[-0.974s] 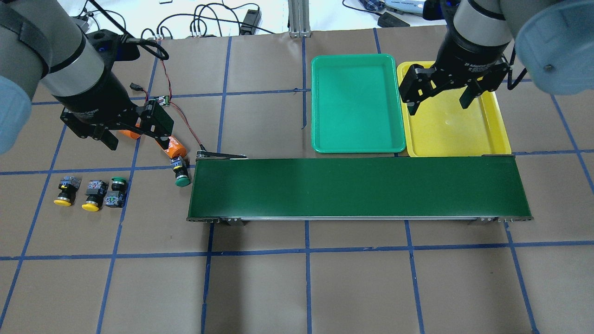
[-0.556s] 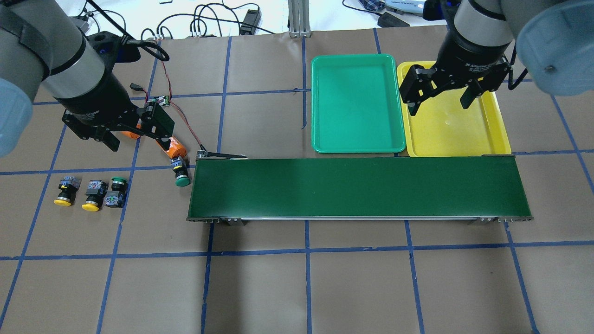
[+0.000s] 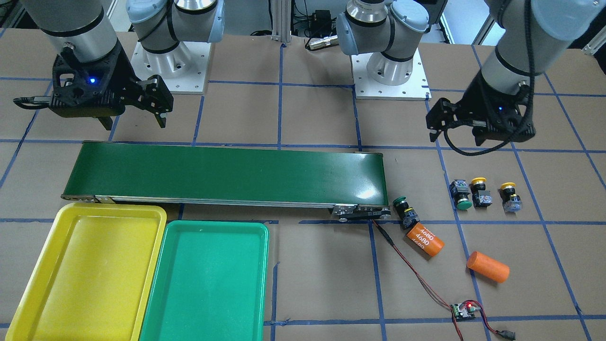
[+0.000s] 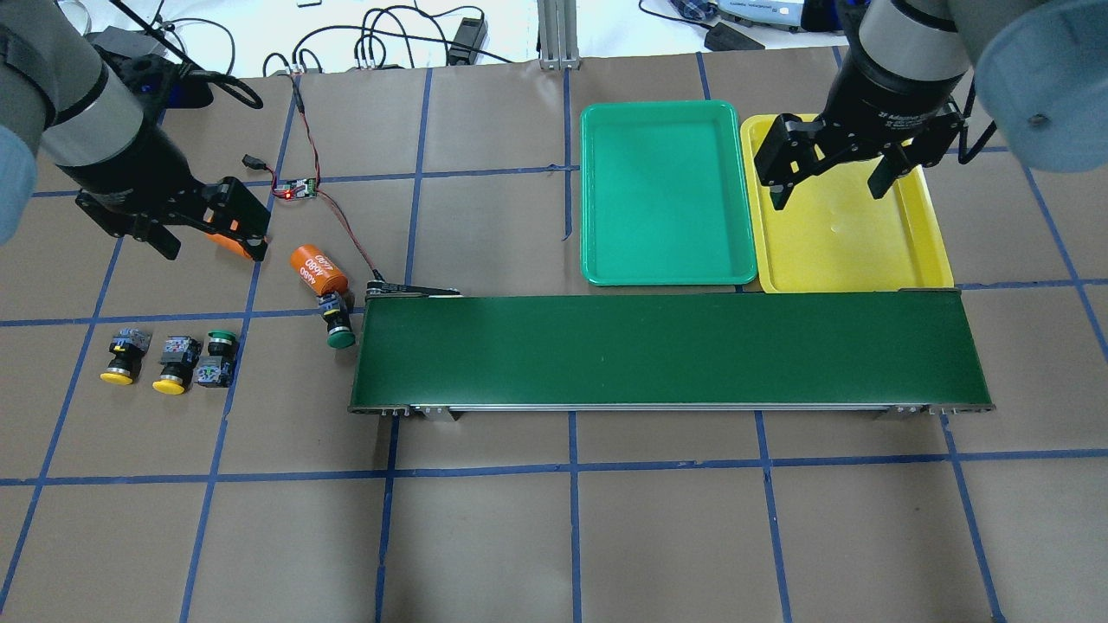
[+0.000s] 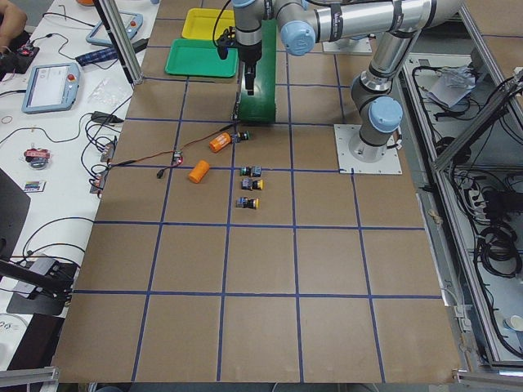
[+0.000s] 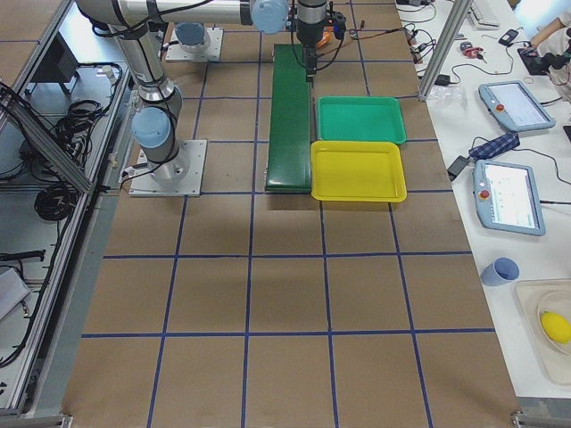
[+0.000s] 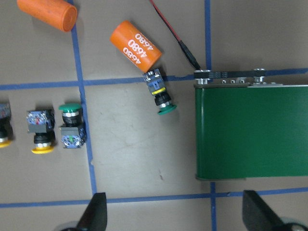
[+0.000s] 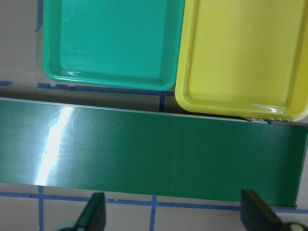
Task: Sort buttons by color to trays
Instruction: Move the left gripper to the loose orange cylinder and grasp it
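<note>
Overhead exterior half-hides your plain orange cylinder (image 3: 487,266) behind left gripper (image 4: 210,245), front-facing bares it, both grippers wide, right gripper (image 4: 827,186) by conveyor belt (image 4: 666,350) end

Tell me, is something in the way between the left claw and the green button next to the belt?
No. The orange cylinder marked 4680 lies beyond the green button by the belt, right at the button's back end. Nothing covers the button from above.

Four buttons (image 4: 338,324) (image 4: 216,356) (image 4: 173,365) (image 4: 119,356), two trays (image 4: 666,199) (image 4: 848,251).
Two green-capped, two yellow-capped; one green tray, one yellow; two orange cylinders (image 3: 425,240) (image 3: 487,266), one belt (image 4: 666,350), seemingly one circuit board (image 3: 463,310).
</note>
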Action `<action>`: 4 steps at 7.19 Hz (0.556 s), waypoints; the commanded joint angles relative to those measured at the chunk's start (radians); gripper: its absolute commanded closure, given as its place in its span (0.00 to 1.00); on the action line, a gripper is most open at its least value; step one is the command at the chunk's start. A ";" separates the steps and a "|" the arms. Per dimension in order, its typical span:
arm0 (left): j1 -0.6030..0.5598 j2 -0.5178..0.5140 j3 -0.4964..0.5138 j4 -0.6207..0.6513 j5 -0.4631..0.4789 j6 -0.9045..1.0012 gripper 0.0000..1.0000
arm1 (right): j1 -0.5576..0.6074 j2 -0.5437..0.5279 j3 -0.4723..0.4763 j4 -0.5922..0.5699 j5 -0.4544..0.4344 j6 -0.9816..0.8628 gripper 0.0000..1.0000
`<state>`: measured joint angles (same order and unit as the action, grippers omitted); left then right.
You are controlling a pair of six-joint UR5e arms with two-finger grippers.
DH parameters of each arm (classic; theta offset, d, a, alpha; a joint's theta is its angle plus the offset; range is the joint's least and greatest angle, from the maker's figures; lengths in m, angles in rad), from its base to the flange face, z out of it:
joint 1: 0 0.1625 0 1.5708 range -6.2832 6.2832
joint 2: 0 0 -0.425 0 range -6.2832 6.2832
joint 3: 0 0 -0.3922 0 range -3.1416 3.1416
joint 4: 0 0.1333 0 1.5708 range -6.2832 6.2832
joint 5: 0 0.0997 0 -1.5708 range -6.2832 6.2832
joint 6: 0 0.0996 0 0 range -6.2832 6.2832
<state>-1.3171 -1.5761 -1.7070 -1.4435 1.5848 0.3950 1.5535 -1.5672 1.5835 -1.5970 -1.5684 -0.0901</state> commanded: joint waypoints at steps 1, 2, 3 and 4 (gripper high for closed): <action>0.109 -0.103 -0.005 0.132 -0.002 0.221 0.00 | -0.004 0.004 -0.004 -0.004 0.002 0.000 0.00; 0.119 -0.157 -0.008 0.200 -0.003 0.246 0.00 | -0.024 0.033 -0.005 -0.004 0.002 0.000 0.00; 0.119 -0.220 -0.005 0.275 -0.003 0.287 0.00 | -0.029 0.055 -0.005 -0.003 -0.001 0.001 0.00; 0.121 -0.276 -0.005 0.360 -0.005 0.300 0.00 | -0.029 0.076 -0.004 -0.001 0.005 0.003 0.00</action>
<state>-1.2009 -1.7799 -1.7126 -1.1832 1.5814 0.6654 1.5285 -1.5179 1.5790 -1.6000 -1.5669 -0.0891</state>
